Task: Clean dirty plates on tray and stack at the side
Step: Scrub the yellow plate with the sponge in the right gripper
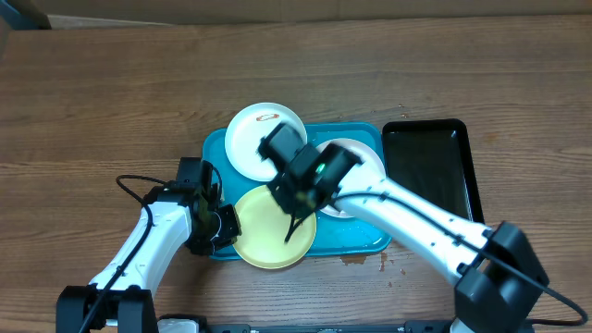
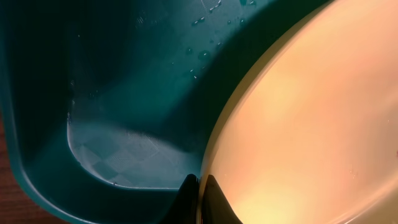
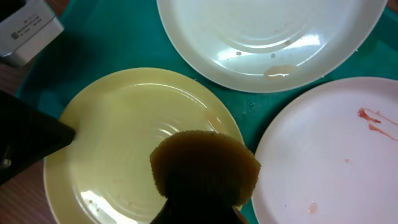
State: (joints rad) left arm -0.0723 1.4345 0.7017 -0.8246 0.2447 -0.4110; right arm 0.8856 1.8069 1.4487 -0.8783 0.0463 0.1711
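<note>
The turquoise tray holds three plates. In the overhead view a white plate lies at the back left. A second white plate lies at the right, partly under my right arm. The yellow-green plate lies at the front. My left gripper is shut on this plate's left rim; the left wrist view shows its jaws pinching the edge of the plate. My right gripper is shut on a brown sponge just above the yellow-green plate. The right wrist view shows one white plate with a pale smear and another with red smears.
A narrower black tray stands right of the turquoise tray. Water drops lie on the turquoise tray floor. A small wet patch marks the wooden table by the tray's front right corner.
</note>
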